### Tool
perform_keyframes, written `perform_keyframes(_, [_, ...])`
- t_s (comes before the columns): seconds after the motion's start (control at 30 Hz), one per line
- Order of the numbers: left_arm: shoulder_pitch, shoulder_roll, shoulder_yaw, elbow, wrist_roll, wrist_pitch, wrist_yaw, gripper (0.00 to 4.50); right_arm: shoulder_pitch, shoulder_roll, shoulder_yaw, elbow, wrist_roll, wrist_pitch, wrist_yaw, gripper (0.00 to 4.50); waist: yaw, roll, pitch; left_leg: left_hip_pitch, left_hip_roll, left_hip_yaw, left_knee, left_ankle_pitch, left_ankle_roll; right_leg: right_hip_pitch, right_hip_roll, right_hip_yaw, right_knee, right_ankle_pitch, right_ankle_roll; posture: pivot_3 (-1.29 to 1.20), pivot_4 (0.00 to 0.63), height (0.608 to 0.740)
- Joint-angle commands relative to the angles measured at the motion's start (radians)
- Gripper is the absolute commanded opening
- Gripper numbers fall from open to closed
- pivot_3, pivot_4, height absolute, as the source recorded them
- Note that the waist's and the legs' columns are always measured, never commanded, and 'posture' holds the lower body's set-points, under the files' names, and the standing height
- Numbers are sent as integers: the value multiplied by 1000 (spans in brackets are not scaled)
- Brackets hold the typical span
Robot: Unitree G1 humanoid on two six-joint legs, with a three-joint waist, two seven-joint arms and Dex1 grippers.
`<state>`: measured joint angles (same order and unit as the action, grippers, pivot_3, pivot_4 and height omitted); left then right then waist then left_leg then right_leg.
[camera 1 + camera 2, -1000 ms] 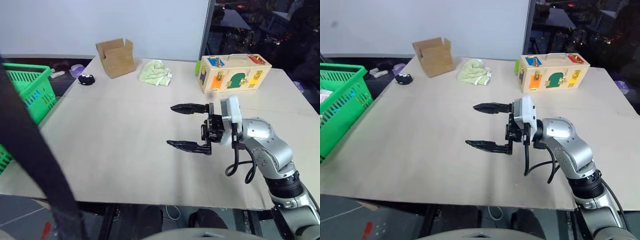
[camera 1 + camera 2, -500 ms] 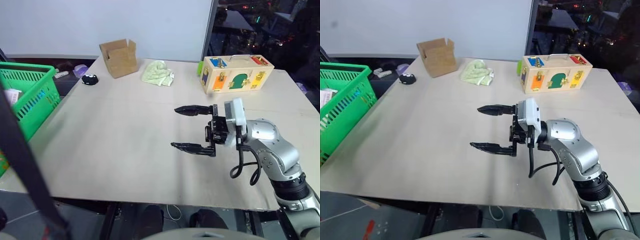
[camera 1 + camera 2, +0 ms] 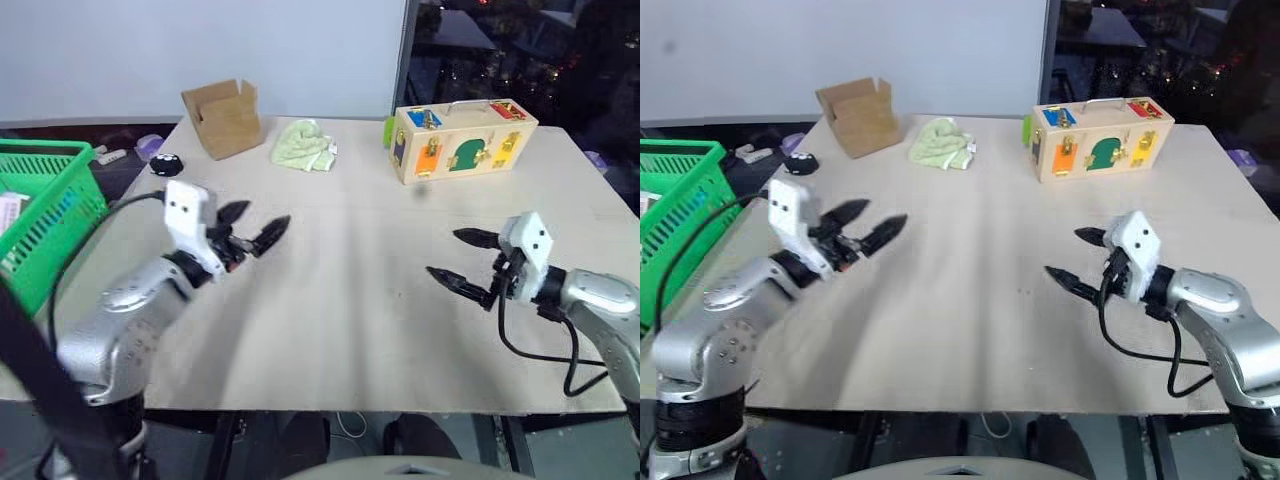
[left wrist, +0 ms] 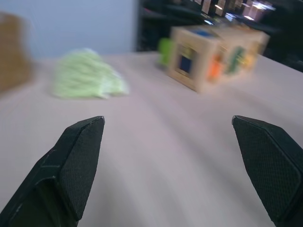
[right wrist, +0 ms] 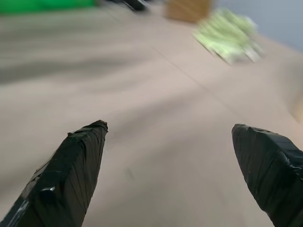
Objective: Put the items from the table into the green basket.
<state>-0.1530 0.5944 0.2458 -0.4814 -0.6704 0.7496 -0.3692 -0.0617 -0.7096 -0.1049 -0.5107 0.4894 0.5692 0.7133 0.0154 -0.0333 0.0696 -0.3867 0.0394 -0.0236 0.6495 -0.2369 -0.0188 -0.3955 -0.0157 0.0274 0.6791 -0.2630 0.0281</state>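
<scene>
Both claws hover over the table [image 3: 340, 300] with fingers apart, empty: the left claw [image 3: 252, 228] near the left edge, the right claw [image 3: 462, 262] near the right edge. The green basket [image 3: 45, 215] stands beyond the left edge; inside it only a pale corner of something shows, not identifiable.

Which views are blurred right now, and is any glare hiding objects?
Left wrist view: cloth and wooden box smeared, left claw fingers sharp. Right wrist view: table and cloth streaked, right claw fingers crisp. Left eye view: mostly sharp, dark blurred strap in the corner; soft shadows, no glare on the table.
</scene>
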Motion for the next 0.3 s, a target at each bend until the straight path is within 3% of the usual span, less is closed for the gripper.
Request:
perform_keyframes(0.03, [38, -11, -36, -30, 67, -13, 36, 4461, 81, -20, -65, -82, -36, 11, -53, 4500, -17, 2, 0, 3, 0, 2, -1, 0, 0, 1, 0, 1, 0, 0, 0, -61, 49, 740])
perform_keyframes(0.3, [142, -32, -54, -48, 103, -21, 15, 4461, 181, -26, -128, -123, -56, 15, -91, 4500, -62, 3, 0, 8, 0, 11, 0, 0, 0, 2, 2, 11, 0, -4, 1, -98, 43, 740])
